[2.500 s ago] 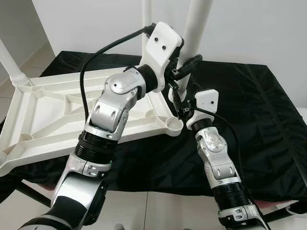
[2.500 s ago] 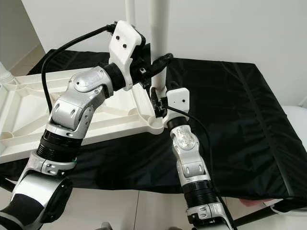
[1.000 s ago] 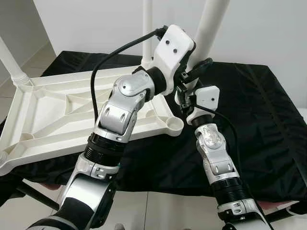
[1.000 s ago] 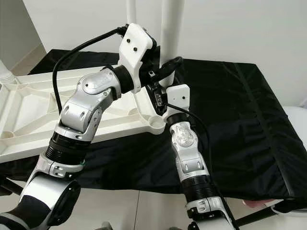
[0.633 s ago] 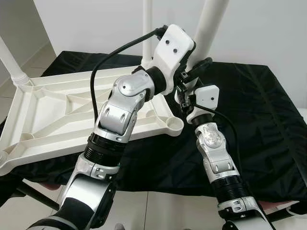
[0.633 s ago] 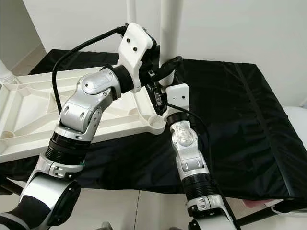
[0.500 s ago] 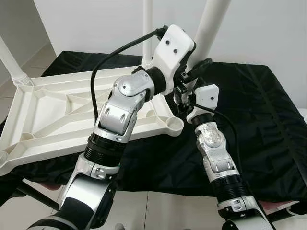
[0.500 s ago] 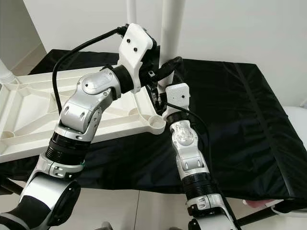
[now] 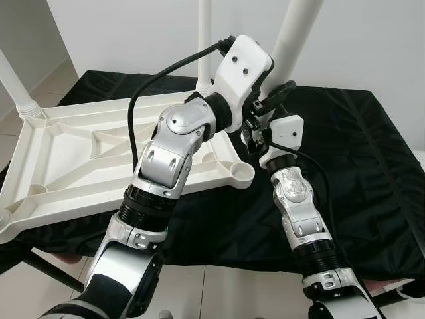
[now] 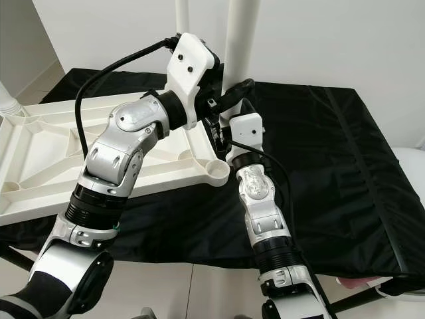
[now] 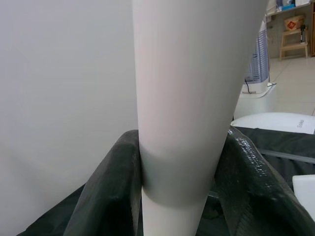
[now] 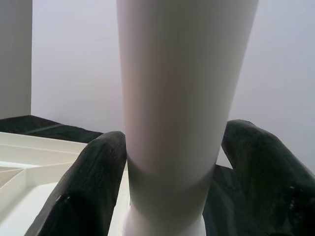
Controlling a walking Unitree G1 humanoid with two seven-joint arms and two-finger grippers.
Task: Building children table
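Note:
A white plastic table top (image 9: 60,156) lies upside down on a black cloth (image 9: 358,153). One white leg (image 9: 13,83) stands in its far left corner and another leg (image 9: 204,40) stands at the back. A third white leg (image 9: 297,30) leans to the right above the table top's right edge. My left gripper (image 9: 264,106) is shut on the third leg (image 11: 189,98), with its fingers (image 11: 106,196) on both sides. Just below it, my right gripper (image 9: 254,136) is shut on the same leg (image 12: 177,98). The grippers hide the leg's lower end.
The near right corner socket (image 9: 243,174) of the table top holds nothing. The black cloth stretches bare to the right of my arms. A white wall (image 9: 372,40) stands close behind, and tiled floor (image 9: 226,292) lies in front.
Both grippers have moved only slightly with the third leg, which now leans further right. The table top has not moved.

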